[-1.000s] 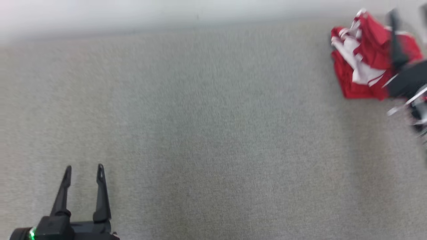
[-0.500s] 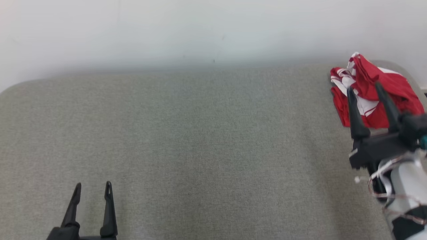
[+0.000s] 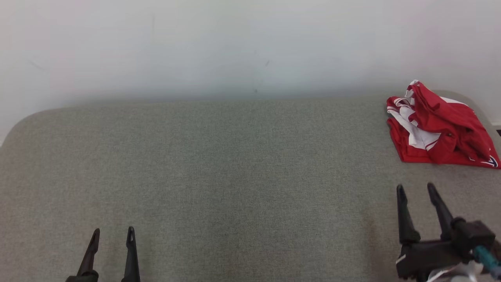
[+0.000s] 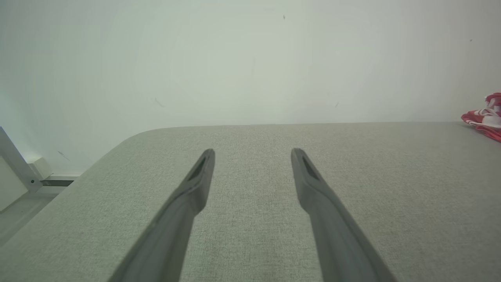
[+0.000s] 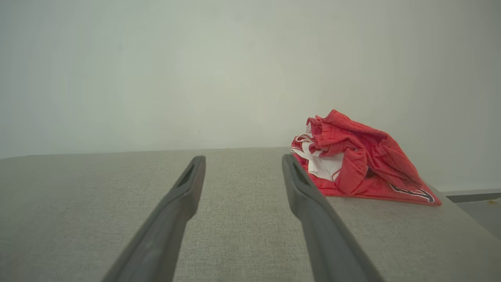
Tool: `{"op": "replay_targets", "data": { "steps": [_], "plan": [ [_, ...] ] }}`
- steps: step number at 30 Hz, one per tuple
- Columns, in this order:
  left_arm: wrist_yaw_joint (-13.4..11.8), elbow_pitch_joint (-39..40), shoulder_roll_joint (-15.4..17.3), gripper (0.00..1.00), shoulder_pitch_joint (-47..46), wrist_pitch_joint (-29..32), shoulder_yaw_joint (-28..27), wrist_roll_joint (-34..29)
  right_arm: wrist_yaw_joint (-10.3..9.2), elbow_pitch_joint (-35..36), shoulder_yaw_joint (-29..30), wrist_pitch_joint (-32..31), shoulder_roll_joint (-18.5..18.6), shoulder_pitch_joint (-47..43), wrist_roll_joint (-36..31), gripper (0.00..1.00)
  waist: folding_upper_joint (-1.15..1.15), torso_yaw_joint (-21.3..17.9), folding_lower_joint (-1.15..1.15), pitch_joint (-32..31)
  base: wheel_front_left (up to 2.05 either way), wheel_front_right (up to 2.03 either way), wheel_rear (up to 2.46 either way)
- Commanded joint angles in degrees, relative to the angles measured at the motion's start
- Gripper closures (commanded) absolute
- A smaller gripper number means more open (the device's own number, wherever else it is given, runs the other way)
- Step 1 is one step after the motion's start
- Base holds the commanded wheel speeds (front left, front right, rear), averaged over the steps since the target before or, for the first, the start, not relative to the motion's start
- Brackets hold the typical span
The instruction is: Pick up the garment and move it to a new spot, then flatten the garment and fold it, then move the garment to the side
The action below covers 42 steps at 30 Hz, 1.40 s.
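Note:
A crumpled red and white garment (image 3: 438,131) lies in a heap at the far right corner of the grey fabric table (image 3: 235,176). In the right wrist view the garment (image 5: 360,164) sits ahead and to the right of the fingers. My right gripper (image 3: 417,190) hovers open just in front of the heap, apart from it and empty. My left gripper (image 3: 113,233) stands open and empty at the near left of the table. In the left wrist view the garment (image 4: 485,119) peeks in at the right edge, far from that gripper (image 4: 252,154).
A plain white wall (image 3: 235,47) runs right behind the table's far edge. The table's corners are rounded. Past the left end, a pale metal frame leg (image 4: 15,164) and floor show in the left wrist view.
The head camera has tilted up, bringing more of the wall into view. My right gripper has pulled back from over the garment to the near side of it; the garment has stayed in place.

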State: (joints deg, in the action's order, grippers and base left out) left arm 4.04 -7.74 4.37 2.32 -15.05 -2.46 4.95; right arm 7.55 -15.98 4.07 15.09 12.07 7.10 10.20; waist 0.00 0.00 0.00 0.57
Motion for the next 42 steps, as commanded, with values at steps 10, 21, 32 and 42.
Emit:
{"op": "replay_targets", "data": {
  "steps": [10, 21, 32, 42],
  "plan": [
    [-0.4, -0.3, 0.6, 0.00, 1.5, -0.2, -0.6, -1.1, -0.17, 4.0, 1.6, 0.0, -5.7, -8.8, -3.7, 0.00, 0.00, 0.0, 0.00, -2.1, 0.00, 0.00, 0.00],
    [-1.5, -1.2, 1.1, 0.00, 2.1, -0.2, -0.8, -1.5, -0.17, 5.1, -1.3, 0.0, -7.7, -10.9, -4.8, 0.00, 0.00, 0.7, 0.00, -3.1, 0.00, 0.00, 0.00],
    [-2.2, -1.8, 1.2, 0.00, 2.4, -0.2, -0.9, -0.6, -0.17, 4.0, -0.9, 0.0, -8.0, -10.4, -5.8, 0.00, 0.00, 1.4, 0.00, -3.0, 0.00, 0.00, 0.00],
    [-2.3, -2.5, 1.4, 0.00, 2.3, -0.2, -0.4, -0.2, -0.17, 3.5, -0.8, 0.0, -7.5, -9.9, -6.0, 0.00, 0.00, 1.3, 0.00, -3.2, 0.00, 0.00, 0.00]
  ]
}}
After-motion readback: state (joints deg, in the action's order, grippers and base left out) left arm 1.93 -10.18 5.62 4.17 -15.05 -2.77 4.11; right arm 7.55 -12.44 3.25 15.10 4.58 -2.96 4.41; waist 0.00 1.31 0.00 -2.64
